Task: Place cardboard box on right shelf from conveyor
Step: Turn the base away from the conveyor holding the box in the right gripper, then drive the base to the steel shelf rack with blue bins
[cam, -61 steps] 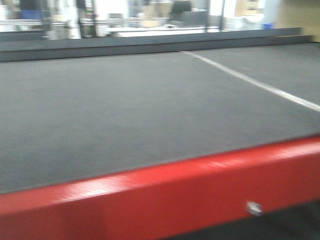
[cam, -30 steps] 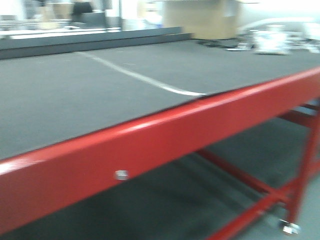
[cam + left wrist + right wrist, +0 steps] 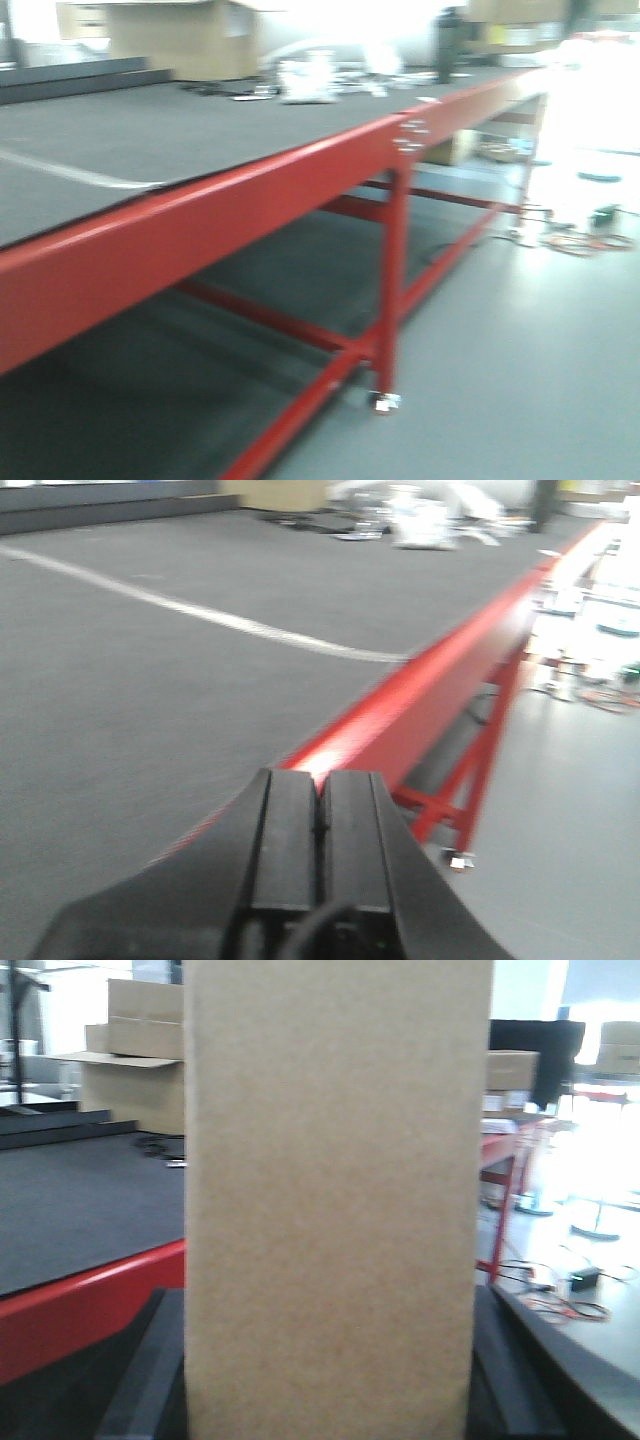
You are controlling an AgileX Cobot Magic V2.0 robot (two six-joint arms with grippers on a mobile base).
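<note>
The plain tan cardboard box (image 3: 335,1200) fills the middle of the right wrist view, standing upright between the dark fingers (image 3: 150,1370) of my right gripper (image 3: 330,1360), which is shut on its two sides. Left of and behind the box lies the dark grey conveyor (image 3: 70,1200) with its red edge. My left gripper (image 3: 320,780) is shut with nothing in it, its pads pressed together above the conveyor's (image 3: 130,680) red side rail (image 3: 420,700). The front view shows the conveyor (image 3: 150,130) running off to the left. The right shelf is out of view.
A red frame leg (image 3: 392,280) with a caster stands on the light grey floor (image 3: 520,350). Cables (image 3: 580,240) lie on the floor at the right. Large cardboard cartons (image 3: 190,35) and white clutter (image 3: 320,80) sit at the belt's far end. A white line (image 3: 220,615) crosses the belt.
The front view has swung to the right: the conveyor has slid to the left of the picture, and the red legs, the floor and the cables have come into view.
</note>
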